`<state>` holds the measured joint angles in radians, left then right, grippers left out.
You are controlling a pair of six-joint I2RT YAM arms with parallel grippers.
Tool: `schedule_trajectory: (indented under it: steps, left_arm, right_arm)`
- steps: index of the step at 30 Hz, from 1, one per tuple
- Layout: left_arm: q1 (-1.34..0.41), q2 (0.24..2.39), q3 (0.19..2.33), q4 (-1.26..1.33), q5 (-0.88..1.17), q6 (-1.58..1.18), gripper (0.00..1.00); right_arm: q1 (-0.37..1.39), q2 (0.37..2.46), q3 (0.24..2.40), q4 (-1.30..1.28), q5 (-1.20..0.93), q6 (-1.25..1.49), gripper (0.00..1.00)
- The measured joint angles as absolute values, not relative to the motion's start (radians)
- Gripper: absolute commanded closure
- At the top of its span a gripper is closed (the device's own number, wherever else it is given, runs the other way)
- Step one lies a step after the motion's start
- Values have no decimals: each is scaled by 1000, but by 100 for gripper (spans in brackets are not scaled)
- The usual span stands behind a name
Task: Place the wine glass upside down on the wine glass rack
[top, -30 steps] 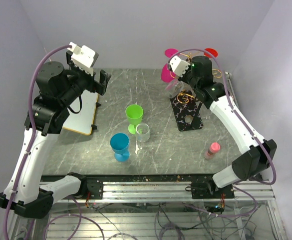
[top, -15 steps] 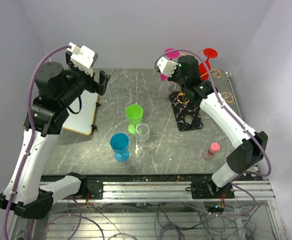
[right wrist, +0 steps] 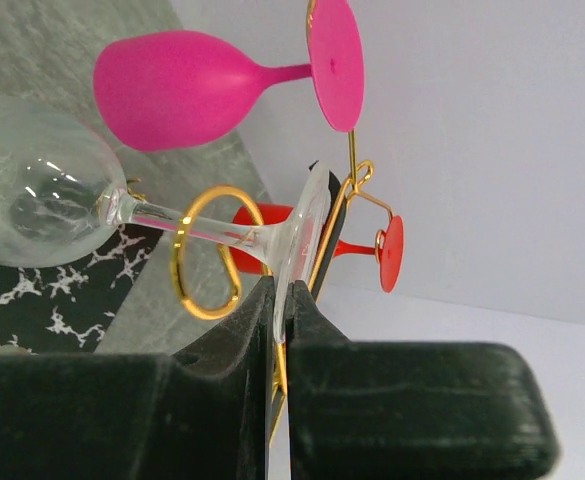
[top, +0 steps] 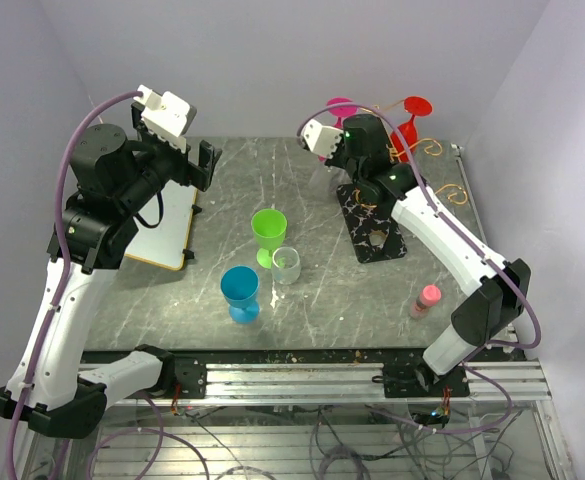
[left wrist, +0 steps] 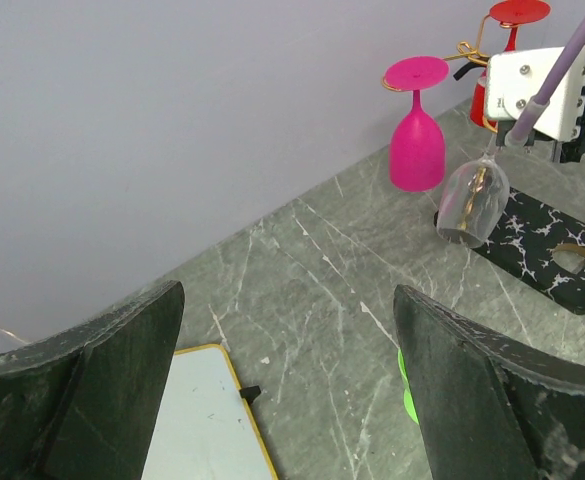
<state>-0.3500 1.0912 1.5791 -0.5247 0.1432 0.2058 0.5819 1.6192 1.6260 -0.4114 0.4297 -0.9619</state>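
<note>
My right gripper [right wrist: 282,300] is shut on the foot of a clear wine glass [right wrist: 42,190]. The glass's stem runs through a gold loop [right wrist: 177,262] of the wine glass rack. In the left wrist view the clear glass [left wrist: 472,205] hangs bowl down under the right wrist, above the rack's black marbled base [left wrist: 542,240]. A pink glass [left wrist: 417,130] and a red glass [left wrist: 512,30] hang upside down on the rack. In the top view the right gripper [top: 337,150] is over the rack base [top: 374,225]. My left gripper [top: 204,165] is open and empty, held high at the back left.
A green cup [top: 268,232], a small clear cup [top: 286,264] and a blue cup [top: 240,292] stand mid-table. A pink bottle [top: 425,300] stands at the front right. A whiteboard [top: 167,225] lies at the left. Walls close in behind and at both sides.
My right arm has swung left across the rack with the clear glass held in it. The left arm has not moved.
</note>
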Motion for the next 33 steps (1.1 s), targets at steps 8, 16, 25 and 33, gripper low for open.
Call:
schedule_trajectory:
  steps: [8, 16, 25, 33]
  left_arm:
    - [-350, 1092, 1579, -525, 145, 210, 5]
    - [-350, 1092, 1579, -525, 152, 215, 5]
    - [-350, 1104, 1579, -525, 163, 218, 5]
    - [-350, 1111, 1579, -525, 169, 218, 5]
  right_arm:
    - [619, 1619, 1627, -442, 412, -963, 100]
    - [623, 1616, 1627, -463, 411, -971, 100]
    - [623, 1571, 1604, -477, 418, -1003, 100]
    - [624, 1565, 1568, -477, 425, -1026, 100]
